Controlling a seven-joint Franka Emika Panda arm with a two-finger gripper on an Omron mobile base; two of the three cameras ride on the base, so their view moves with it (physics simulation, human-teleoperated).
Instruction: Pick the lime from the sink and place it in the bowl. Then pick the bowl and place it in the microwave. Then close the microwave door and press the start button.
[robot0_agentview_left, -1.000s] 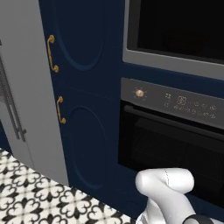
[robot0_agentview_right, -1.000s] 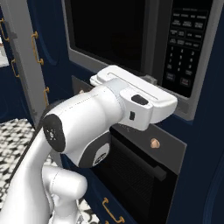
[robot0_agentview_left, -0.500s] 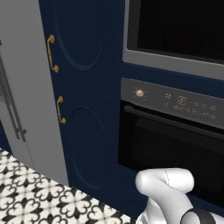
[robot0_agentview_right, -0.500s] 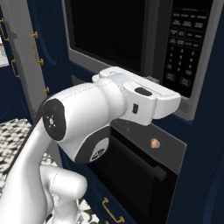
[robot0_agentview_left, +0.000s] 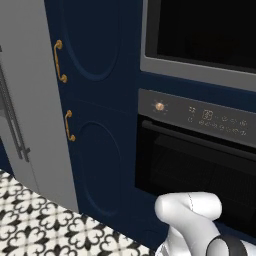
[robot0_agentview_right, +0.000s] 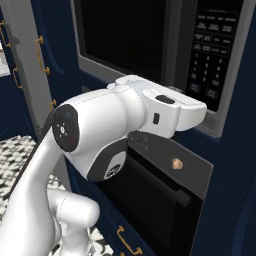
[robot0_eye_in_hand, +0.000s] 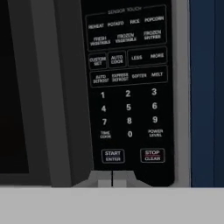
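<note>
Light grey fingertips of the gripper (robot0_eye_in_hand: 112, 178) pressed together, nothing pinched, aimed just below the START button (robot0_eye_in_hand: 113, 155) on the black glossy keypad (robot0_eye_in_hand: 127, 87). Beside it, STOP/CLEAR button (robot0_eye_in_hand: 152, 155), close enough to be hit by mistake. Microwave door (robot0_agentview_right: 125, 37) shut, grey frame flush against the microwave (robot0_agentview_right: 165, 50), above the black wall oven (robot0_agentview_right: 165, 190). Judged a stiff, flat touch pad: no hold needed, merely a light, square push with closed tips, centred on the key.
</note>
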